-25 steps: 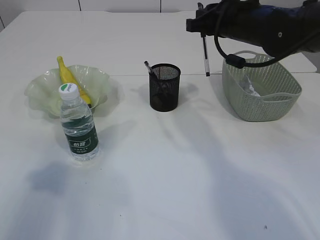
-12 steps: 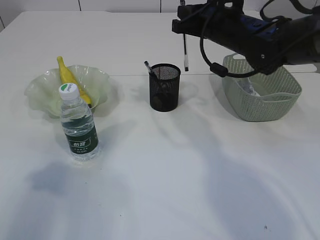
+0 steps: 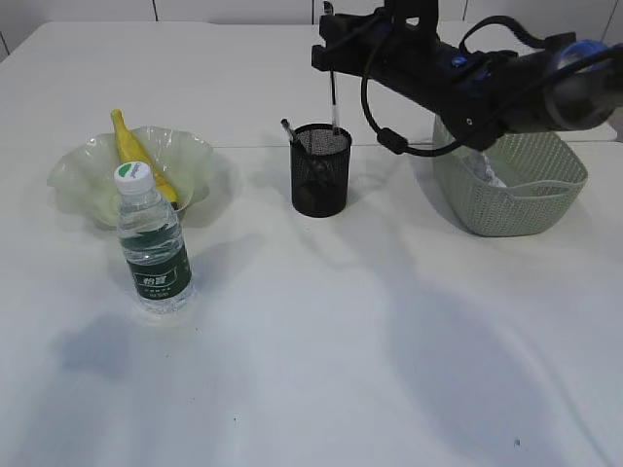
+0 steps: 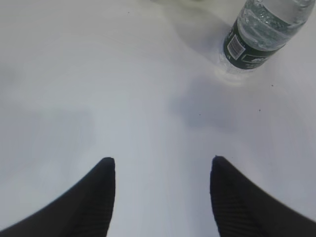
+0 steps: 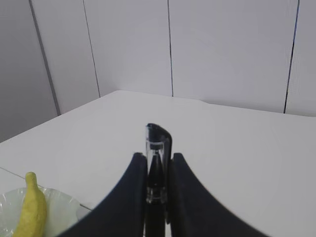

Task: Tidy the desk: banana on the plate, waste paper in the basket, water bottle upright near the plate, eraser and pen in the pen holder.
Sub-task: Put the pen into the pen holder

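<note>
Exterior view: my right gripper (image 3: 332, 60) pinches the thin black-and-clear pen (image 3: 335, 105) above the black mesh pen holder (image 3: 320, 170). My left gripper (image 4: 162, 190) is wide open, holding nothing. I think only the pen is left.

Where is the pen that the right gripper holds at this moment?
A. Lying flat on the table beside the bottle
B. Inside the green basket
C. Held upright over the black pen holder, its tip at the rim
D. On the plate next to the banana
C: the right gripper is shut on the pen, which hangs upright with its lower end at the rim of the pen holder.
</note>
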Robot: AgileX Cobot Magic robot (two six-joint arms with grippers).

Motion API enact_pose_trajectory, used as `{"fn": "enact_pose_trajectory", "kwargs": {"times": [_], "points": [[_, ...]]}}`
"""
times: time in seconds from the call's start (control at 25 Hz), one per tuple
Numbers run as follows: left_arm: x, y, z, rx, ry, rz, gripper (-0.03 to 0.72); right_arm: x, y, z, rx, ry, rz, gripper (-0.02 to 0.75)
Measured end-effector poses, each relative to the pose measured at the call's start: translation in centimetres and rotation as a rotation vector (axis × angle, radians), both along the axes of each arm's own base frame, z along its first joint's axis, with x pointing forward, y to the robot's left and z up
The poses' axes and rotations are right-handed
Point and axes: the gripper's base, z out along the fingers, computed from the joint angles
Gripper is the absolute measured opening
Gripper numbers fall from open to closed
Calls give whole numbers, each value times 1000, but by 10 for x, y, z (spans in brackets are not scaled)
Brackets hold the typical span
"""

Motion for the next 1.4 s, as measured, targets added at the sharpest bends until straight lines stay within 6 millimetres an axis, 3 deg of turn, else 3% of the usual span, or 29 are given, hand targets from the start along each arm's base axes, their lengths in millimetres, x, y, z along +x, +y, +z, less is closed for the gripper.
{"fn": "enact_pose_trajectory", "kwargs": {"times": [0.32,0.72,1.4], "points": [[0,0,0,0,0,0,425,15,8,-21,-23,-23,34,64],[0,0,0,0,0,0,425,18,9,-44,-84,35,42,64],[0,0,0,0,2,0,425,17,10,-50,-193,61,66,67]]}}
